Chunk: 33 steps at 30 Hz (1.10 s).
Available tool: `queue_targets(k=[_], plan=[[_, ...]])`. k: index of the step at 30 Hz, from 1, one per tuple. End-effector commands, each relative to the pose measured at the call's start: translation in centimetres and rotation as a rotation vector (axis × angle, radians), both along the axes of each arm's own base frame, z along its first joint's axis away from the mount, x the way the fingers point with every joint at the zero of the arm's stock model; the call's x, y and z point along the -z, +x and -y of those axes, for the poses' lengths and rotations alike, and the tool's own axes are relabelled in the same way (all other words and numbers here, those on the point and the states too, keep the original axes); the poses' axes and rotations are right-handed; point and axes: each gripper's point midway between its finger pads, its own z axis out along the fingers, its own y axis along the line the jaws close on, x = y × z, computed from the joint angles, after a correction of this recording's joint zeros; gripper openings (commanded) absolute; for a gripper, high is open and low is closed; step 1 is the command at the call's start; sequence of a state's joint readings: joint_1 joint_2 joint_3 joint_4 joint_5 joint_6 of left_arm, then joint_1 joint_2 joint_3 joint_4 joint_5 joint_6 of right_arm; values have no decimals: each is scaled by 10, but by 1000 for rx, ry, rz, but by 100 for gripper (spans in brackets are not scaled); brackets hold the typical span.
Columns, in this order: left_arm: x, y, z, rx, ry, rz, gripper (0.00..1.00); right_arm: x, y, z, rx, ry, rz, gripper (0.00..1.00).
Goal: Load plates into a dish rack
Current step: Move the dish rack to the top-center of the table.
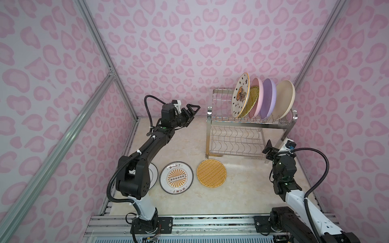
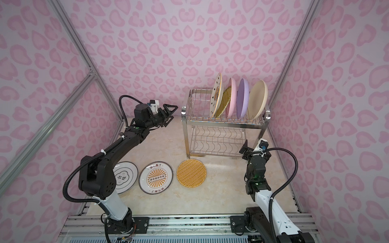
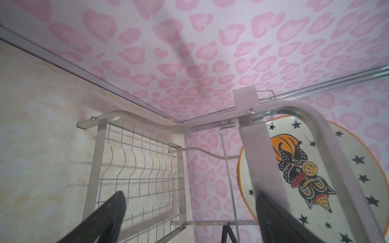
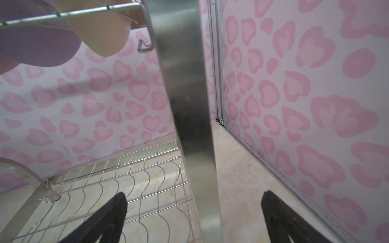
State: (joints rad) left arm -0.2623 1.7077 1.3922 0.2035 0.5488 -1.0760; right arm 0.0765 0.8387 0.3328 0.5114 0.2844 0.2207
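Plates, eight counted, in two groups. Group one, five pieces standing on edge between the prongs of the top tier of the dish rack (image 1: 208,134), all leaning the same way: white plate with stars (image 1: 240,94) at the end nearest the left arm, then a yellow woven-pattern plate (image 1: 253,97) tucked close behind it, then pink plate (image 1: 257,98), lilac plate (image 1: 269,98) and cream plate (image 1: 284,100) at the far end. Group two, three pieces lying flat in a row on the marbled tabletop (image 1: 231,199) in front of the rack: dark-rimmed white plate (image 2: 126,176), partly hidden under the left arm; orange sunburst plate (image 1: 176,177) just beside it; second yellow woven plate (image 1: 211,173), nearest the rack's front leg. The lower tier of wavy wires held nothing. Left gripper (image 1: 195,112): raised level with the top tier, beside the rack's end and apart from it, fingers spread wide, carrying nothing; its wrist view faced the starred plate through the rack frame. Right gripper (image 4: 193,198): low at the rack's other end, fingers likewise wide apart, one upright steel leg standing between them with a gap visible on either side, nothing clamped.
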Motion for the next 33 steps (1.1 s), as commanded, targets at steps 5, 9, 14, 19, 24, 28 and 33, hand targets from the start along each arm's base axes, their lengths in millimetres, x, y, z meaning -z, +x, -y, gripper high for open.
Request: queue_targets(k=[5,9,14,19,24,28,33], plan=[[-3,-68,-41,-83,118,21,98,2,-13,-28,-158,127,-51,99],[20,-115,-61,-107,200,-42,97,6,-19,-38,-197,190,-87,99],[63,-179,-90,-164,275,-185,98,13,-22,-64,-326,267,-134,99],[97,-236,-130,-272,410,-317,98,14,-28,-100,-456,254,-168,99],[142,-284,-147,-306,420,-492,99,17,-35,-137,-575,230,-205,99],[165,-315,-159,-350,427,-582,99,23,-39,-149,-609,225,-228,99],[193,-345,-172,-411,428,-686,94,26,-40,-152,-617,246,-227,99]])
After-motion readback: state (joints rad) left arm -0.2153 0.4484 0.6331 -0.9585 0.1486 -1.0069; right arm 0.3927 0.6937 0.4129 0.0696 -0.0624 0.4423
